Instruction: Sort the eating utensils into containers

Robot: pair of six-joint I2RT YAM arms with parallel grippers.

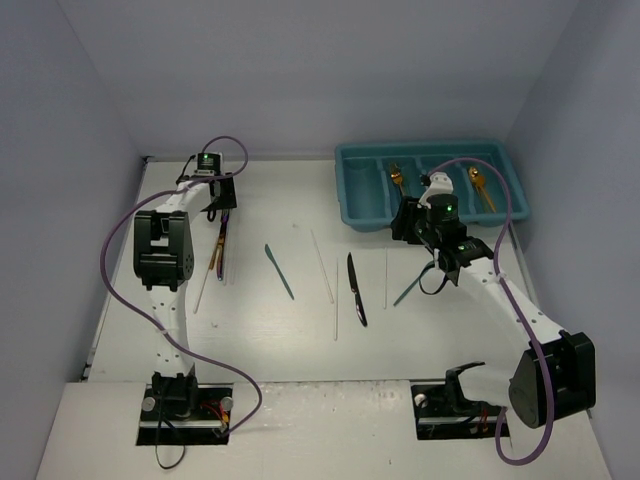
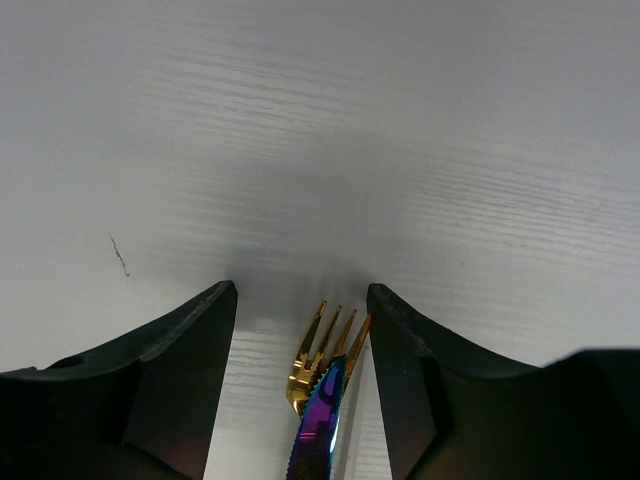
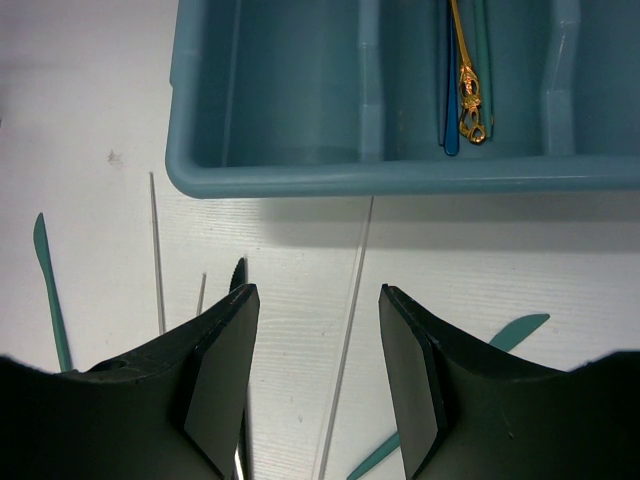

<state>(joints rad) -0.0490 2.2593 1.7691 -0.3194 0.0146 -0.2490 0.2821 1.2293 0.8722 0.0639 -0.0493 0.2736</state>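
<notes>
**Tray:** The tray (image 1: 420, 146) sits at the 1 o'clock corner of the table (image 1: 270, 340). A gold spoon (image 1: 397, 178) lies in one of its compartments.

**Left gripper:** The left gripper (image 2: 300, 292) is at 10 o'clock on the table. Its jaws are part open, straddling a fork (image 2: 322, 345) and a purple knife (image 2: 318, 430). These two overlap and lie flat on the table. One finger (image 2: 400, 380) stands just beside the fork's outer tine, and I cannot tell whether they touch.

**Right gripper:** The right gripper (image 3: 318, 295) is at 6 o'clock of the tray's near wall, close to it. Its jaws are part open and hold nothing. A chopstick (image 3: 350, 330) lies on the table below them.

**Loose items:** A black knife (image 1: 356, 290) and a teal knife (image 1: 279, 270) lie near the table's centre, apart from each other. Another teal knife (image 1: 408, 288) lies at 6 o'clock of the tray.
</notes>
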